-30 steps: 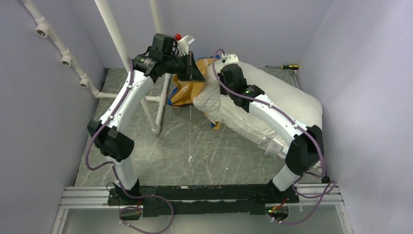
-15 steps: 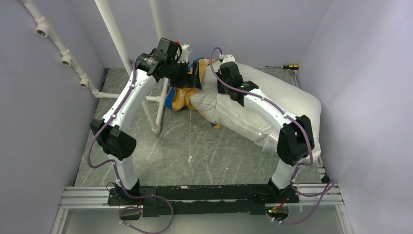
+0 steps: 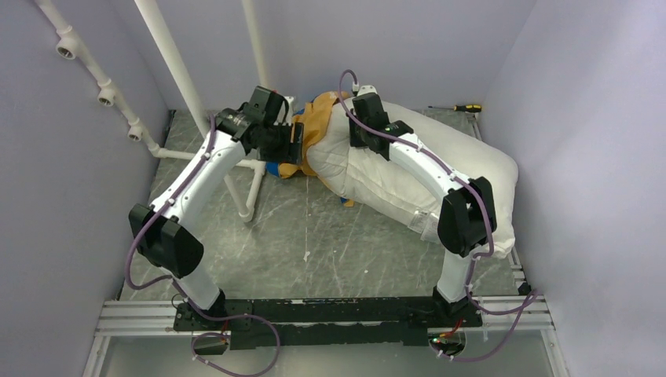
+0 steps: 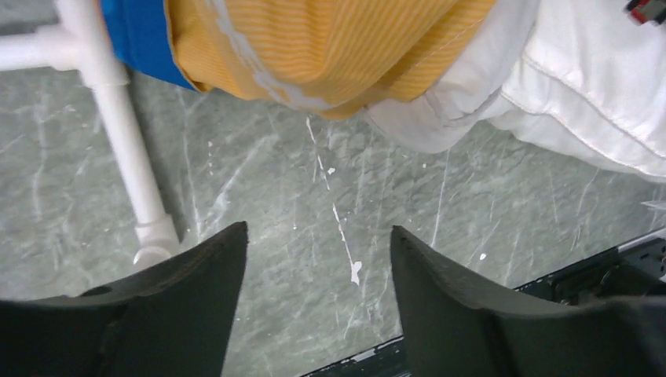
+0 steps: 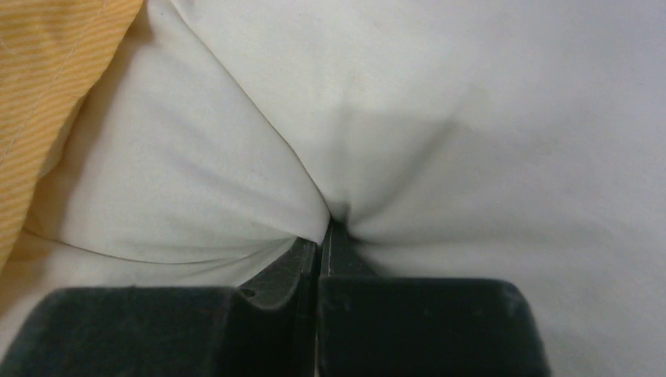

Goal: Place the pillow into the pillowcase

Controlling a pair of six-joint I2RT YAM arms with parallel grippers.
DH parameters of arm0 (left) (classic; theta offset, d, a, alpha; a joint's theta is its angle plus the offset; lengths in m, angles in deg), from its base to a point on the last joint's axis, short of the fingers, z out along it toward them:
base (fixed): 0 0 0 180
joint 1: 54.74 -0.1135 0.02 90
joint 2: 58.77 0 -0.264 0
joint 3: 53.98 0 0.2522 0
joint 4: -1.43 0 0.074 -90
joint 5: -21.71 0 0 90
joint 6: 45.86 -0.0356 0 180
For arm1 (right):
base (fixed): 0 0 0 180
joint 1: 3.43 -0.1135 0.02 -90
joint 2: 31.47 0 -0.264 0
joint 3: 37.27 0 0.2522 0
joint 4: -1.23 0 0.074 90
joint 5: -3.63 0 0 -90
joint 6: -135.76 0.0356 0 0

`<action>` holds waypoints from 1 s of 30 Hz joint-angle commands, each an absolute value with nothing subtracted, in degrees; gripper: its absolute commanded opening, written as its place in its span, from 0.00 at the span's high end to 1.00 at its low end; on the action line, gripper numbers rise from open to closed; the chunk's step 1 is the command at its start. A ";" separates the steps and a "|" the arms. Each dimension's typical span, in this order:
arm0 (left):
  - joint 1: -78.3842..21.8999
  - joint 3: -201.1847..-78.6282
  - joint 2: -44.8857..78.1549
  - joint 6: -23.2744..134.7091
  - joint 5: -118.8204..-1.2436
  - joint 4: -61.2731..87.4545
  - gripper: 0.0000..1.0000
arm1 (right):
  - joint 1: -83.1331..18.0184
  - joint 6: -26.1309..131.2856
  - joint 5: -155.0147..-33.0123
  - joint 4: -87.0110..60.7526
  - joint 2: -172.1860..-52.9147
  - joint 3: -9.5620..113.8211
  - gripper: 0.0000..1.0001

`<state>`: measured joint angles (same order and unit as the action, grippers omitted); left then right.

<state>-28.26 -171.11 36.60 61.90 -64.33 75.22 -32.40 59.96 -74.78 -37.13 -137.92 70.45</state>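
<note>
The left gripper (image 4: 318, 236) hangs wide open and empty over the table (image 4: 259, 196) near the pillowcase (image 4: 314, 47); the right gripper (image 5: 323, 236) is clamped on a pinch of pillow (image 5: 440, 102). Only the top view shows the whole pillow along the table's right, pillowcase bunched at its left end; the left wrist view adds a blue edge beside a white pipe (image 4: 126, 149)

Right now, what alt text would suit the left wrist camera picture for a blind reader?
The left gripper hangs open and empty above the grey marbled table. Beyond it the yellow-orange pillowcase, blue at one edge, bunches against the white pillow; a white pipe frame shows at the picture's left.
</note>
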 commanded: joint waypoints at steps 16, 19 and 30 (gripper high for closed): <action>-28.19 -156.61 41.21 69.52 -68.10 44.83 0.58 | -29.45 60.79 -73.94 -39.26 -140.01 72.21 1.00; -28.20 -157.52 41.65 68.90 -68.12 43.81 0.82 | -29.45 60.88 -73.98 -39.41 -140.01 72.29 1.00; -26.33 -160.57 33.07 67.98 -53.79 53.16 1.00 | -29.45 62.96 -74.09 -39.14 -138.09 72.64 1.00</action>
